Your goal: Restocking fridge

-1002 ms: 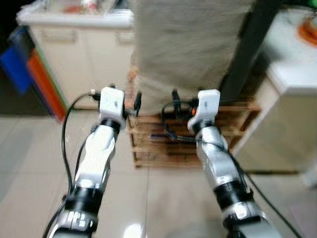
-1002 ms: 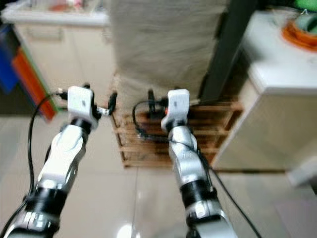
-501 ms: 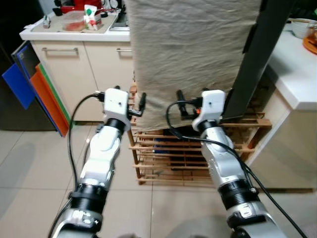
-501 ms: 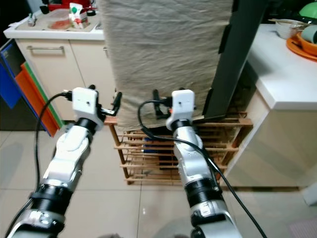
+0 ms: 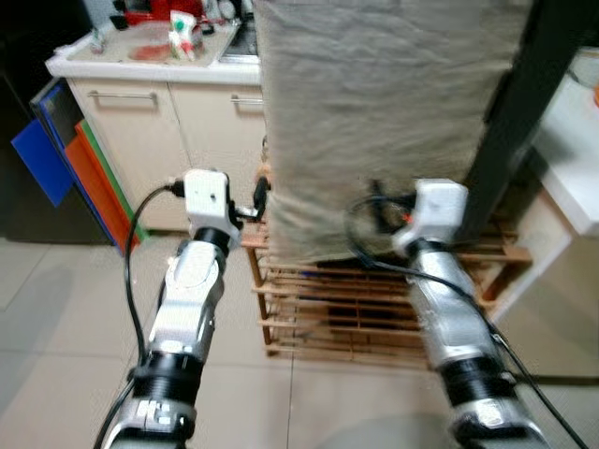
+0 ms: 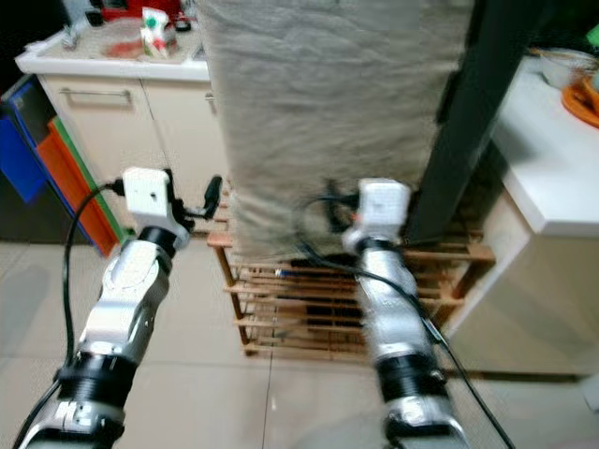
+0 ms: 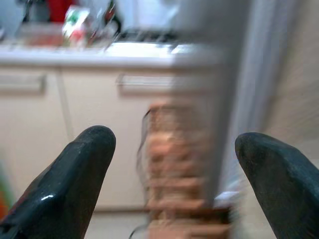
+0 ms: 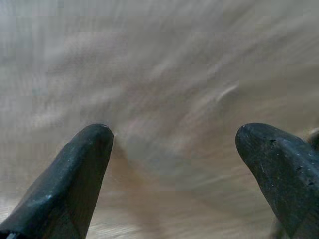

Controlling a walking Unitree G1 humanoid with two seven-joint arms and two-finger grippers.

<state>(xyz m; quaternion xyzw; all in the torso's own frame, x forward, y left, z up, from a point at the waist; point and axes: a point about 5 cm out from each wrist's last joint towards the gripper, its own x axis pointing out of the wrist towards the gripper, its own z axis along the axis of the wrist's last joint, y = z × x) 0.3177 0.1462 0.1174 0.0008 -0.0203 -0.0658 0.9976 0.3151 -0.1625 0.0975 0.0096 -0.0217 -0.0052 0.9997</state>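
Both arms are held low in front of me. My left gripper is open and holds nothing; it points at the left edge of a tall object draped in beige cloth. In the left wrist view the left gripper frames that edge and a wooden rack behind it. My right gripper is open and empty, close against the lower part of the cloth. The right wrist view shows blurred beige cloth between its fingers.
The draped object stands on a low wooden slatted rack. A dark upright panel leans at its right. Cream cabinets with a cluttered countertop stand at the back left, blue and orange boards beside them. A white counter is at the right.
The head view has swung and tilted a little. My right gripper now sits further right and closer to the cloth. Both grippers stay open and empty.
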